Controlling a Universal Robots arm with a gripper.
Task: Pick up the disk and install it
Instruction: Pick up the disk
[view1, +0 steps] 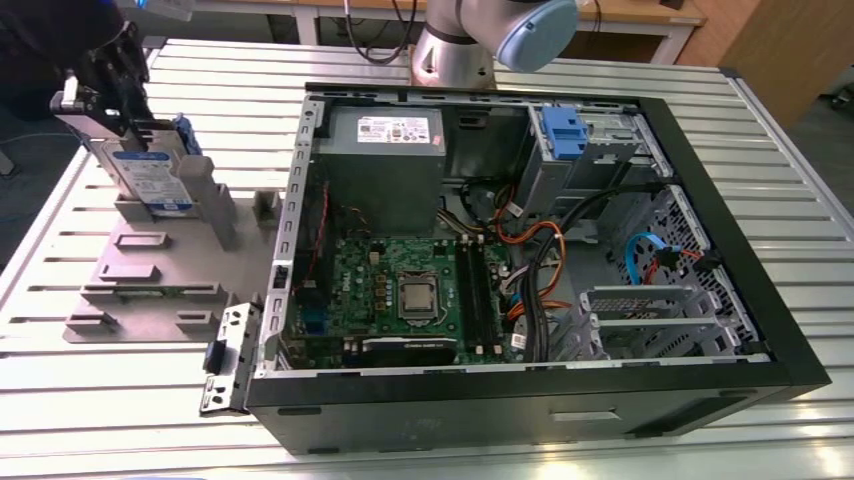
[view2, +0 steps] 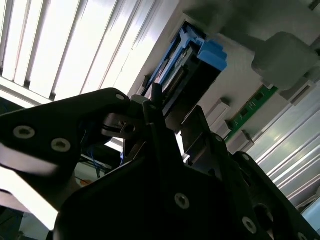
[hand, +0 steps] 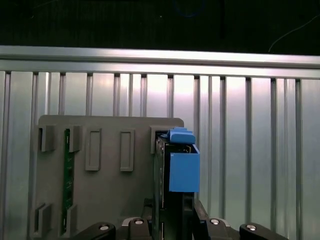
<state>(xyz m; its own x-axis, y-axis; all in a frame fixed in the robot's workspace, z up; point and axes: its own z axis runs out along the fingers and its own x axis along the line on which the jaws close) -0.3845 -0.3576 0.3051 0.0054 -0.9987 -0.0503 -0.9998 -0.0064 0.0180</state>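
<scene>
The disk (view1: 151, 178) is standing on edge in the grey slotted holder stand (view1: 140, 275) on the worktop (view1: 94, 410), beside the open computer case (view1: 754, 300). The tool (hand: 172, 220) is straddling it, clamped or merely bracketing I cannot tell. A loose or off-centre hold is risking the disk tilting, snagging in its slot or dropping. Its white-and-blue label is showing print too small to read.

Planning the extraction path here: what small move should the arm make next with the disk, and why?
Likely a short straight lift, provided the grip is firm. The claw sits astride the disk, which stands upright in the grey slotted holder. The holder's walls flank it, so sideways motion would probably jam.
</scene>
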